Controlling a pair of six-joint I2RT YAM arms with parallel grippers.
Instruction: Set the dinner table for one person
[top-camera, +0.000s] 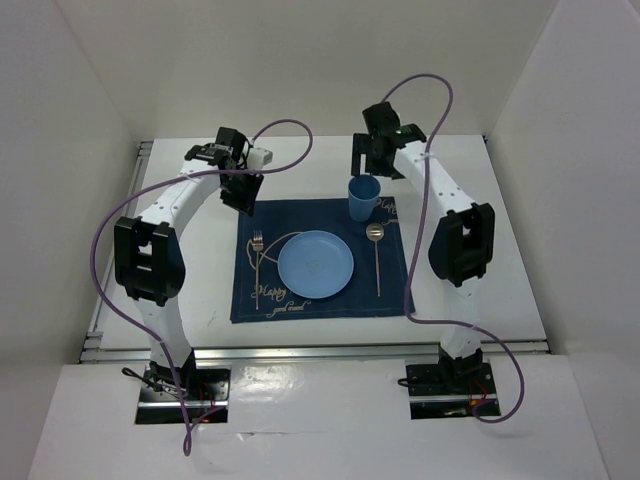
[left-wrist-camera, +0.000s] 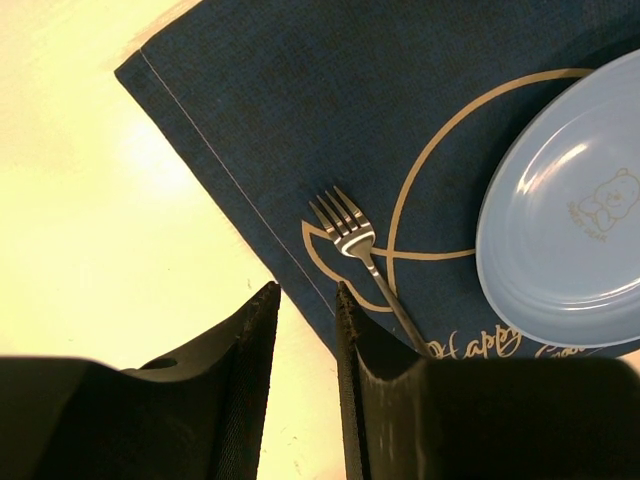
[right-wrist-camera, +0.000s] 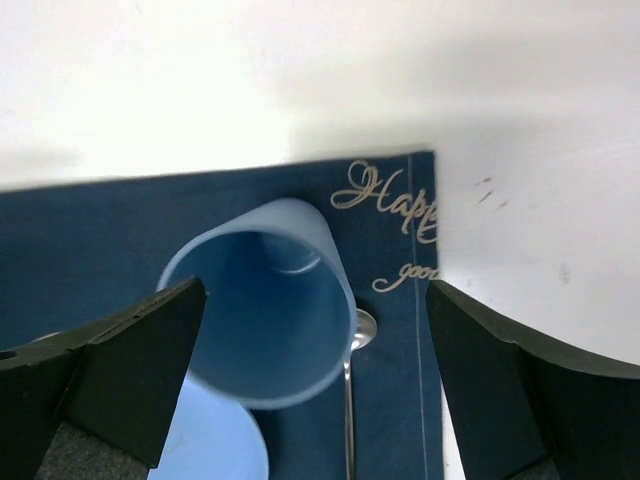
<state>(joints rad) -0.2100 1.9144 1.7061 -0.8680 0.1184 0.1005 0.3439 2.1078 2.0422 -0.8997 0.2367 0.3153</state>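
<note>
On the white dinner table (top-camera: 200, 290) lies a navy placemat (top-camera: 320, 300). A blue plate (top-camera: 315, 264) sits at its middle, a fork (top-camera: 257, 262) to the left and a spoon (top-camera: 376, 255) to the right. A blue cup (top-camera: 364, 198) stands upright at the mat's far right corner. My right gripper (top-camera: 366, 165) hovers just above and behind the cup (right-wrist-camera: 265, 310), jaws wide open (right-wrist-camera: 315, 300) and clear of it. My left gripper (top-camera: 244, 192) hangs over the mat's far left corner, its jaws (left-wrist-camera: 307, 290) a narrow gap apart with nothing between them. The fork (left-wrist-camera: 355, 245) lies on the near side of them.
A metal rail (top-camera: 320, 352) runs along the table's near edge, another (top-camera: 110, 280) down the left side. White walls enclose the back and both sides. Purple cables loop above both arms.
</note>
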